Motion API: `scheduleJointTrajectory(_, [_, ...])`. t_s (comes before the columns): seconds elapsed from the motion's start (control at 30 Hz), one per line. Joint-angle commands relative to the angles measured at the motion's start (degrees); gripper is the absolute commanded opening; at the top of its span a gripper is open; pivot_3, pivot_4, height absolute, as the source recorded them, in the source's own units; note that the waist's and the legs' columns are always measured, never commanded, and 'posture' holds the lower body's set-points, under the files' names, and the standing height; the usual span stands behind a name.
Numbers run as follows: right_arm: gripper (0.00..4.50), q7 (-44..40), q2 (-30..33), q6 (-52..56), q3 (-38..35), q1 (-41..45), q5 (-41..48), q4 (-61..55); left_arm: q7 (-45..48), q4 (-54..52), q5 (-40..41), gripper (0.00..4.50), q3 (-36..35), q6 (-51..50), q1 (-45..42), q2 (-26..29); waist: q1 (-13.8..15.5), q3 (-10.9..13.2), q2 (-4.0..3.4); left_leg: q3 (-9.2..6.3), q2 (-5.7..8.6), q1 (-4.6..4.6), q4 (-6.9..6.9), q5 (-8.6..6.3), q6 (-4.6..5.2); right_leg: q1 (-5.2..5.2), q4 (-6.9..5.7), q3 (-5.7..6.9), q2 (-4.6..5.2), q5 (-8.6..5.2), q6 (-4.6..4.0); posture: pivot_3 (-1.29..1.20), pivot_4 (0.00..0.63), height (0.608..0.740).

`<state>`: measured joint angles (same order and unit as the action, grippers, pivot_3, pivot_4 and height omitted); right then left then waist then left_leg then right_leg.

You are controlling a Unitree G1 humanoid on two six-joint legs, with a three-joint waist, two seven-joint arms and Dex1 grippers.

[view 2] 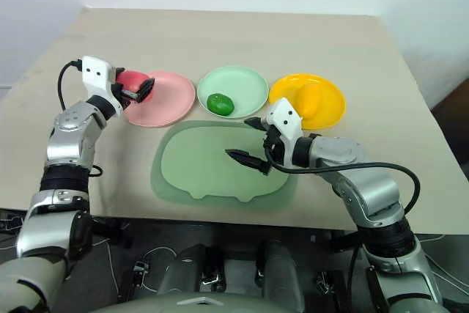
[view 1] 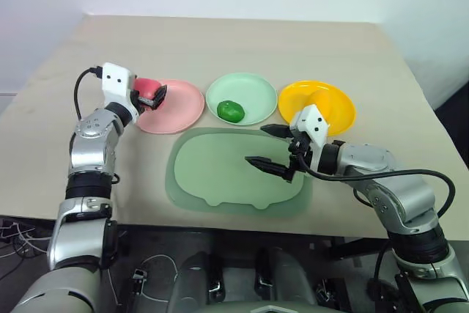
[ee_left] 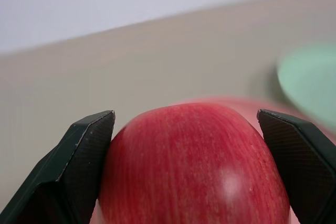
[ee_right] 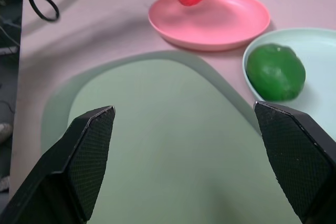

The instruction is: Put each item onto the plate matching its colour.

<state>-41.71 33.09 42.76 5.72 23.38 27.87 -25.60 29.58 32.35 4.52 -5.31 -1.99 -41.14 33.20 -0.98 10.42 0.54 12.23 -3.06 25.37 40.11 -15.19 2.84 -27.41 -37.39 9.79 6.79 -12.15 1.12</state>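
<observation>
Right, head cam: left hand [view 1: 155,96] grips the apple [view 1: 147,89] over the pink plate [view 1: 179,111] edge; best move further in, then let go low. Left wrist: apple wedged btwn both fingers. Right wrist: right hand [ee_right: 184,156] wide open, empty, over tray [ee_right: 157,145]; green fruit [ee_right: 275,72] on mint plate.

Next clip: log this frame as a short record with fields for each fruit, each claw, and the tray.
apple: red apple gripped in the left claw, above the near-left edge of the pink plate
green fruit: green fruit lying on the mint plate
mango: mango on the yellow plate
right claw: right claw open, holding nothing, over the tray
tray: pale-green tray with nothing on it
</observation>
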Motion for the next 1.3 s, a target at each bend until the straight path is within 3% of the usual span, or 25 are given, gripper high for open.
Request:
scheduleJointTrajectory(0.03, [4.50, -0.85, 1.55, -2.33, 1.24, 0.01, -2.22, -0.81, 0.89, -3.59, 5.41, 4.50, -3.84, -2.93, -0.89, -2.25, 0.18, -0.01, 0.00, 0.01, 0.00, 0.01, -0.02, 0.00, 0.00, -0.01, 0.00, 0.00, 0.01, -0.01, 0.01, 0.00, 0.150, 0.696])
scheduleJointTrajectory(0.1, [4.50, -1.11, 1.66, -2.75, 1.63, -0.22, -2.59, -0.90, 1.10, -2.64, -0.83, 4.50, 0.23, 1.44, 0.06, 0.17, 0.34, 0.00, 0.09, -0.03, -0.01, 0.01, 0.01, 0.00, -0.01, 0.00, 0.00, 0.01, 0.02, -0.02, 0.01, 0.00, 0.150, 0.696])
scheduleJointTrajectory(0.17, [4.50, -1.03, 1.34, -2.86, 1.54, -0.20, -2.45, -0.87, -0.10, -4.67, 8.11, 4.50, -5.84, -6.22, -1.32, -3.68, 0.27, 0.01, 0.09, -0.03, 0.00, 0.02, 0.02, -0.07, -0.12, 0.00, 0.00, 0.01, 0.02, -0.02, 0.01, 0.00, 0.150, 0.696])
scheduleJointTrajectory(0.2, [4.50, -1.01, 1.23, -2.90, 1.51, -0.19, -2.40, -0.84, -0.43, -5.02, 9.04, 4.50, -6.61, -7.36, -1.59, -4.02, 0.29, 0.01, 0.09, -0.03, 0.00, 0.03, 0.03, -0.07, -0.13, 0.00, 0.00, 0.00, 0.03, -0.02, 0.01, 0.00, 0.150, 0.696])
scheduleJointTrajectory(0.27, [4.50, -1.04, 1.19, -2.97, 1.46, -0.19, -2.36, -0.77, 1.75, -5.19, 2.62, 4.50, -1.57, -3.04, 0.12, -1.15, 0.22, 0.03, 0.14, -0.04, 0.00, 0.03, 0.05, -0.04, -0.07, 0.01, -0.01, 0.00, 0.04, -0.02, 0.01, 0.00, 0.150, 0.696])
scheduleJointTrajectory(0.3, [4.50, -1.11, 1.22, -3.07, 1.51, -0.21, -2.42, -0.73, 0.50, -6.01, 8.13, 4.50, -5.35, -7.42, -0.95, -3.41, 0.19, 0.02, 0.14, -0.04, 0.00, 0.03, 0.05, -0.03, -0.06, 0.00, 0.00, 0.01, 0.03, -0.02, 0.01, 0.00, 0.150, 0.696])
scheduleJointTrajectory(0.4, [4.50, -1.24, 1.31, -3.18, 1.63, -0.16, -2.65, -0.52, -0.63, -3.75, -0.94, 4.50, 0.46, -0.88, 0.01, 0.17, 0.14, 0.03, 0.15, -0.04, -0.02, 0.02, 0.03, -0.02, -0.05, 0.00, -0.02, 0.01, 0.01, -0.02, 0.01, 0.00, 0.150, 0.696])
scheduleJointTrajectory(0.47, [4.50, -1.30, 1.26, -3.15, 1.66, -0.06, -2.72, -0.49, -1.49, -4.50, 6.92, 4.50, -5.01, -6.31, -1.40, -3.25, 0.16, 0.02, 0.13, -0.02, -0.01, 0.02, 0.02, -0.07, -0.13, -0.01, -0.02, 0.01, 0.01, -0.02, 0.01, 0.00, 0.150, 0.696])
scheduleJointTrajectory(0.5, [4.50, -1.36, 1.25, -3.16, 1.60, -0.06, -2.69, -0.49, -2.38, -3.95, 3.86, 4.50, -3.34, -4.04, -1.16, -2.13, 0.27, 0.02, 0.15, -0.02, -0.01, 0.02, 0.02, -0.07, -0.13, -0.01, -0.02, 0.01, 0.02, -0.02, 0.01, 0.00, 0.150, 0.696])
scheduleJointTrajectory(0.57, [4.50, -1.38, 1.22, -3.13, 1.66, -0.02, -2.73, -0.56, -0.75, -5.46, 6.56, 4.50, -4.41, -6.35, -1.04, -3.21, 0.29, 0.04, 0.18, -0.04, -0.01, 0.03, 0.04, -0.07, -0.13, 0.00, -0.02, 0.01, 0.03, -0.02, 0.01, 0.00, 0.150, 0.696])
scheduleJointTrajectory(0.6, [4.50, -1.35, 1.17, -3.04, 1.67, 0.04, -2.72, -0.60, -2.58, -5.93, 13.34, 4.50, -9.35, -11.40, -2.93, -5.56, 0.31, 0.04, 0.18, -0.04, 0.00, 0.03, 0.04, -0.07, -0.13, 0.00, -0.02, 0.00, 0.04, -0.02, 0.01, 0.00, 0.150, 0.696])
scheduleJointTrajectory(0.63, [4.50, -1.36, 1.14, -3.01, 1.67, 0.10, -2.74, -0.57, -4.00, -5.21, 12.78, 4.50, -9.77, -11.44, -3.44, -5.41, 0.36, 0.05, 0.21, -0.04, 0.00, 0.03, 0.05, -0.07, -0.13, 0.02, -0.01, 0.01, 0.04, -0.02, 0.01, 0.00, 0.150, 0.696])
scheduleJointTrajectory(0.67, [4.50, -1.38, 1.23, -2.96, 1.78, 0.16, -2.88, -0.60, -1.47, -5.00, 7.49, 4.50, -5.37, -7.41, -1.93, -2.87, 0.32, 0.09, 0.28, -0.06, 0.00, 0.04, 0.06, -0.05, -0.09, 0.02, -0.02, 0.01, 0.04, -0.02, 0.01, 0.00, 0.150, 0.696])
scheduleJointTrajectory(0.73, [4.50, -1.40, 1.27, -2.83, 1.91, 0.33, -3.02, -0.66, -0.49, -7.00, 10.82, 4.50, -6.95, -10.26, -1.61, -4.42, 0.15, 0.11, 0.30, -0.06, 0.00, 0.03, 0.07, -0.01, -0.03, 0.02, -0.03, 0.01, 0.01, -0.02, 0.01, 0.00, 0.150, 0.696])
scheduleJointTrajectory(0.77, [4.50, -1.39, 1.24, -2.76, 1.90, 0.38, -3.01, -0.68, -1.81, -7.98, 16.38, 4.50, -10.73, -14.63, -2.86, -6.47, 0.14, 0.11, 0.31, -0.04, 0.00, 0.02, 0.06, -0.01, -0.03, 0.01, -0.04, 0.01, 0.02, -0.02, 0.02, 0.00, 0.150, 0.696])
scheduleJointTrajectory(0.83, [4.50, -1.48, 1.41, -2.92, 1.90, 0.29, -3.23, -0.62, -0.81, -5.82, -1.12, 4.50, 1.79, -2.63, -0.20, 0.80, 0.17, 0.13, 0.34, -0.05, -0.01, 0.02, 0.05, 0.00, -0.01, 0.01, -0.06, 0.01, 0.02, -0.02, 0.03, 0.00, 0.150, 0.696])
scheduleJointTrajectory(0.93, [4.50, -1.31, 1.25, -2.88, 2.02, 0.39, -3.27, -0.65, -3.80, -4.74, 3.91, 4.50, -2.89, -5.77, -0.56, -1.85, 0.04, 0.11, 0.33, 0.01, -0.01, -0.02, 0.01, -0.07, -0.14, -0.01, -0.08, -0.01, 0.01, -0.02, 0.02, 0.00, 0.150, 0.696])
scheduleJointTrajectory(0.97, [4.50, -1.36, 1.29, -3.03, 2.19, 0.31, -3.46, -0.64, -3.84, -4.02, -1.58, 4.50, 1.08, -1.73, 0.29, 0.48, 0.19, 0.11, 0.33, 0.00, -0.02, -0.01, 0.02, -0.07, -0.15, -0.02, -0.08, -0.01, 0.01, -0.02, 0.02, 0.00, 0.150, 0.696])
scheduleJointTrajectory(1.03, [4.50, -1.36, 1.07, -3.07, 2.22, 0.26, -3.46, -0.63, -4.18, -6.35, 9.96, 4.50, -6.50, -10.55, -1.51, -4.40, 0.29, 0.12, 0.35, -0.01, -0.02, 0.00, 0.03, -0.07, -0.15, -0.01, -0.06, -0.01, 0.03, -0.02, 0.01, 0.00, 0.150, 0.696])
scheduleJointTrajectory(1.07, [4.50, -1.38, 1.05, -3.10, 2.32, 0.22, -3.55, -0.68, -4.91, -6.02, 9.00, 4.50, -6.56, -10.55, -1.71, -4.16, 0.43, 0.12, 0.35, -0.01, 0.00, 0.02, 0.04, -0.08, -0.15, -0.02, -0.05, -0.01, 0.05, -0.02, 0.01, 0.00, 0.150, 0.696])
scheduleJointTrajectory(1.17, [4.50, -1.62, 1.08, -3.35, 2.45, 0.19, -3.85, -0.54, -4.36, -3.39, -13.10, 4.50, 9.04, 4.72, 1.40, 5.14, 0.10, 0.14, 0.45, -0.04, 0.01, 0.04, 0.07, -0.07, -0.14, -0.01, -0.04, 0.00, 0.06, -0.02, 0.01, 0.00, 0.150, 0.696])
scheduleJointTrajectory(1.23, [4.50, -1.74, 1.01, -3.59, 2.45, 0.18, -4.05, -0.36, -5.75, -5.41, 13.03, 4.50, -8.23, -12.57, -2.96, -4.21, 0.06, 0.12, 0.39, 0.02, 0.01, 0.01, -0.03, -0.08, -0.16, -0.03, -0.03, -0.01, 0.05, -0.02, 0.01, 0.00, 0.150, 0.696])
scheduleJointTrajectory(1.27, [4.50, -1.90, 1.13, -3.86, 2.49, 0.19, -4.25, -0.13, -6.76, -4.65, 6.26, 4.50, -4.14, -8.08, -1.96, -2.13, 0.43, 0.12, 0.46, 0.01, -0.01, 0.03, -0.01, -0.08, -0.15, -0.07, -0.08, -0.02, 0.05, -0.03, 0.01, 0.00, 0.150, 0.696])
scheduleJointTrajectory(1.3, [4.50, -2.04, 1.14, -4.03, 2.44, 0.20, -4.31, 0.07, -2.17, -5.46, 2.39, 4.50, -0.22, -3.29, 0.00, -0.35, 0.40, 0.12, 0.50, -0.08, -0.04, 0.09, 0.05, -0.07, -0.16, -0.06, -0.09, 0.02, 0.04, -0.03, 0.01, 0.00, 0.150, 0.696])
